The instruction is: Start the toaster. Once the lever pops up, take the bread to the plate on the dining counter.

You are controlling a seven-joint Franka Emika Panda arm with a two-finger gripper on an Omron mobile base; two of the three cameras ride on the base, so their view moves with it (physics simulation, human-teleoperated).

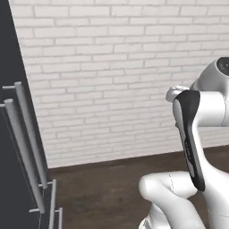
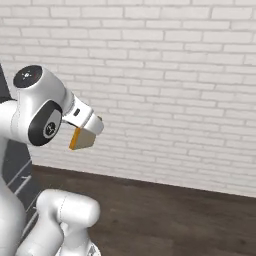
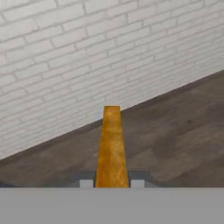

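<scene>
A whitewashed brick wall filled the background above a dark wooden floor, with a dark cabinet with grey bar handles at the left. The two-finger gripper was closed narrowly on the thin golden-tan bread slice, held edge-on, probably for carrying toward the plate. Nothing stood in its way.

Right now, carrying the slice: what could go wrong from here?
1. The gripper pinches the bread only at one edge; most of the slice sticks out beyond the fingertips, so a jolt could work it loose over the dark wood floor.
2. The brick wall stands ahead of the arm; a wide swing might clip the slice.
</scene>
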